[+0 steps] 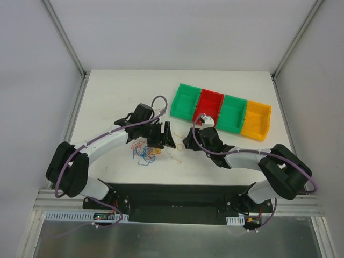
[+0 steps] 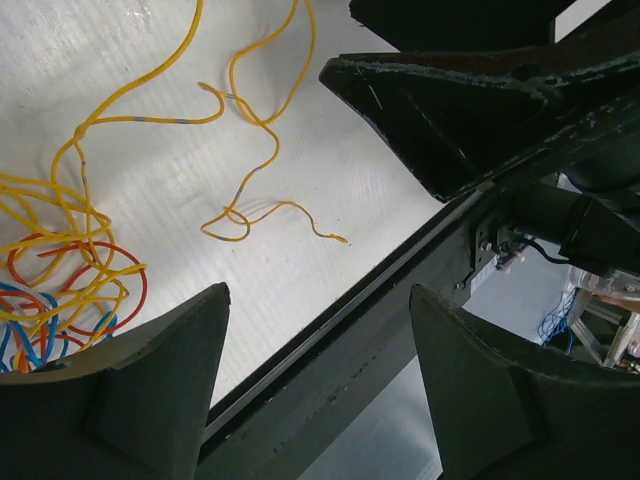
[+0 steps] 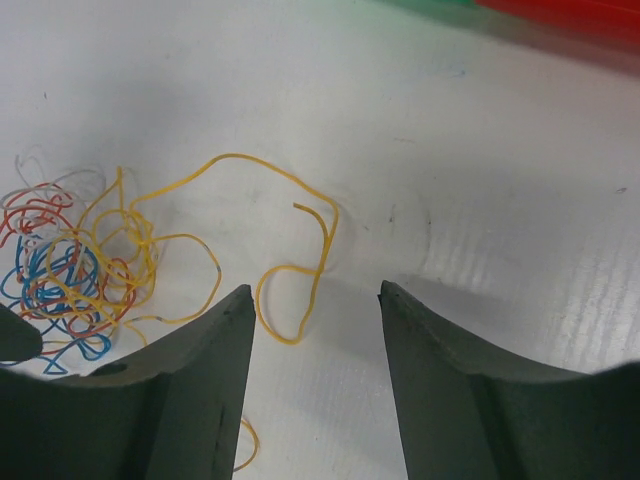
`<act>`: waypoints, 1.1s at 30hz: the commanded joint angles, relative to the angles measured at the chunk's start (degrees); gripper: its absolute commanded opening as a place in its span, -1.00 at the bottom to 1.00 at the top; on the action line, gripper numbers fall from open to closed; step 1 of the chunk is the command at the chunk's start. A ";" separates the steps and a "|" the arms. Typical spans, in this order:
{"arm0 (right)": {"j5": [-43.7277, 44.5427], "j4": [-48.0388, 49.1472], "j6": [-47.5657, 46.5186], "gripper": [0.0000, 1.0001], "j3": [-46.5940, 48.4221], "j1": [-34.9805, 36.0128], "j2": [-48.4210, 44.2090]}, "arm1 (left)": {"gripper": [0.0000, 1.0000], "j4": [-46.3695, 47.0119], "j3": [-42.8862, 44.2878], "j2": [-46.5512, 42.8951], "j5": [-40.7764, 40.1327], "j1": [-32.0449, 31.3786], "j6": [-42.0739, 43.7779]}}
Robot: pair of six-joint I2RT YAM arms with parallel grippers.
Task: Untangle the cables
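Cables (image 3: pixel 70 270) ungripped, left gripper (image 2: pixel 315 300) agape, right gripper (image 3: pixel 315 290) agape

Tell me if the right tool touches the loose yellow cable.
Cannot tell. In the right wrist view the yellow cable loops between the open right tool's fingers, skirting one finger's edge; no gap or contact shows plainly.

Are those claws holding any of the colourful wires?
No. Both the left gripper and right gripper are open; the cables lie loose on the table.
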 commanded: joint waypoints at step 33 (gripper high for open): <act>-8.03 -0.64 3.52 -0.70 7.51 -0.61 10.87 | -1.00 -0.10 4.99 4.16 -21.91 -4.25 7.24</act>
